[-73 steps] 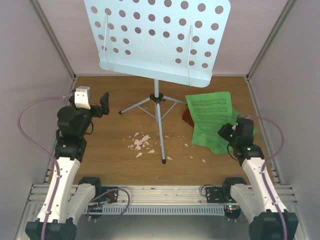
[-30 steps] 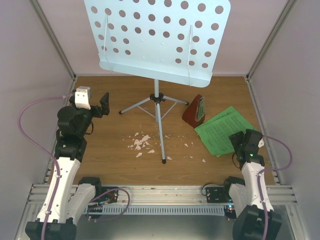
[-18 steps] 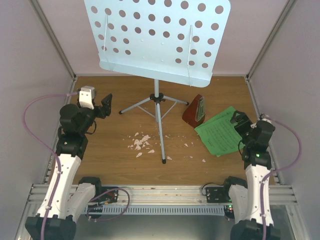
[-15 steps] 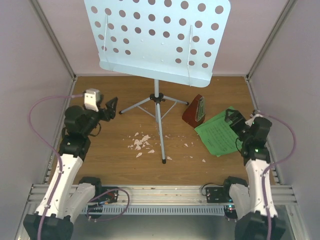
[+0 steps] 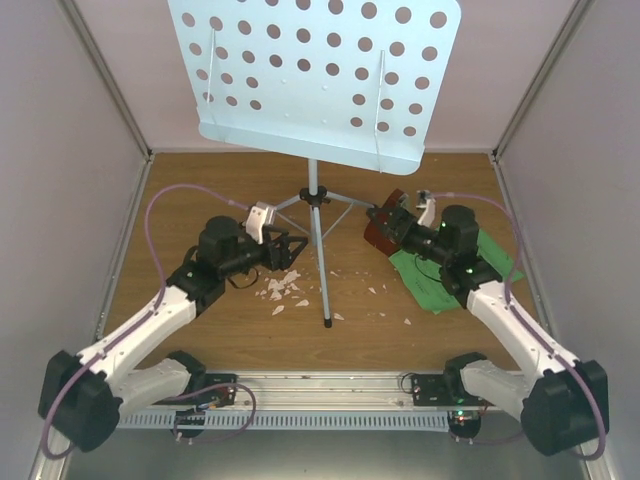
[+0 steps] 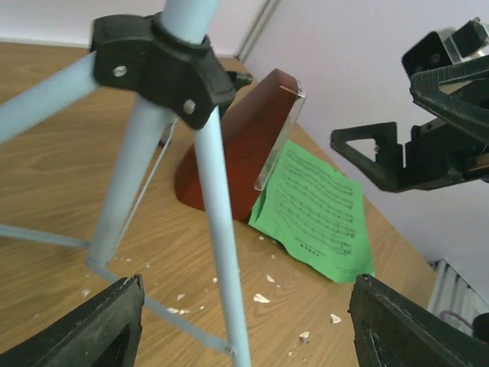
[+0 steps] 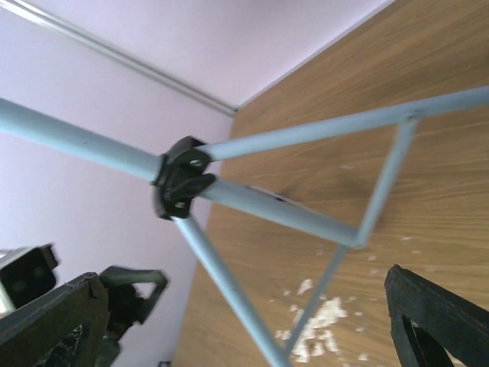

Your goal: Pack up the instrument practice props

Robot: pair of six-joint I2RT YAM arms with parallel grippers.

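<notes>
Both claws are released and empty. The left claw (image 5: 290, 246) is open just short of the tripod legs of the one pale blue perforated metal music stand (image 5: 320, 70), and the right claw (image 5: 386, 214) hovers by the one reddish-brown pyramid metronome (image 6: 233, 153). Bright green sheet music (image 6: 317, 210), apparently one sheet, lies beside it on the counter (image 5: 200, 190). Nothing looks packed yet.

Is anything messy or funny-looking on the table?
Yes. White crumbs lie scattered on the table around the music stand legs, and the green sheet music lies flat beside the metronome, not up on the stand.
</notes>
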